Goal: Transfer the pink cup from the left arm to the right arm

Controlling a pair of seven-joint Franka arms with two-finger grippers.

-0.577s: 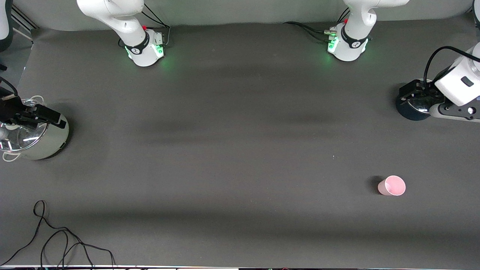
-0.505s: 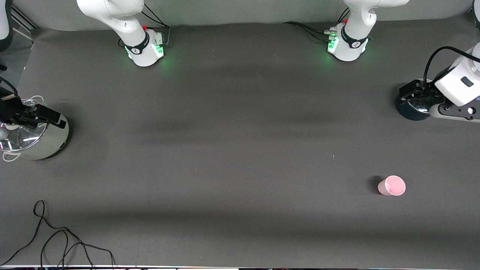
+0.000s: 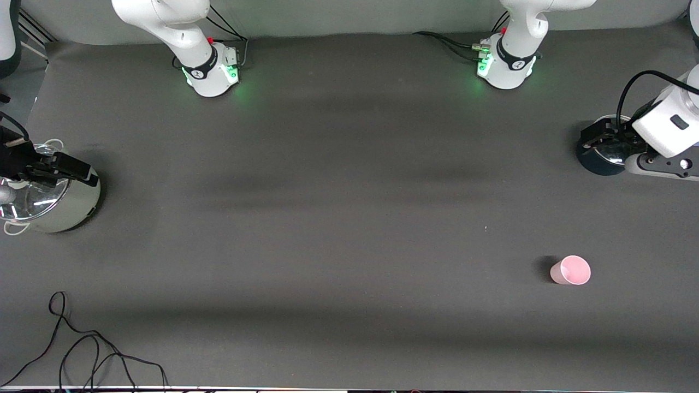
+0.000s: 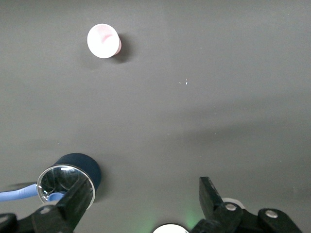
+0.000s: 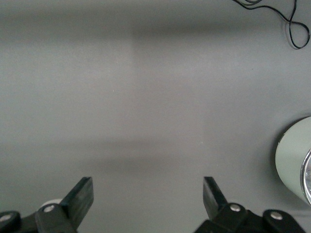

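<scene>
The pink cup (image 3: 570,270) stands upright on the dark table mat, toward the left arm's end and near the front camera. It also shows in the left wrist view (image 4: 103,41), small and far from the fingers. My left gripper (image 3: 594,140) hangs open and empty over a dark blue pot (image 3: 598,162), well away from the cup; its jaws (image 4: 143,196) stand wide apart. My right gripper (image 3: 68,166) is open and empty (image 5: 146,191) over a pale green pot (image 3: 71,210) at the right arm's end of the table.
The dark blue pot with its shiny lid (image 4: 73,174) sits under one left finger. The pale green pot (image 5: 294,160) shows at the edge of the right wrist view. A loose black cable (image 3: 93,349) lies near the front corner at the right arm's end.
The left hand has stayed still over the dark blue pot. The cup and the right gripper have hardly moved.
</scene>
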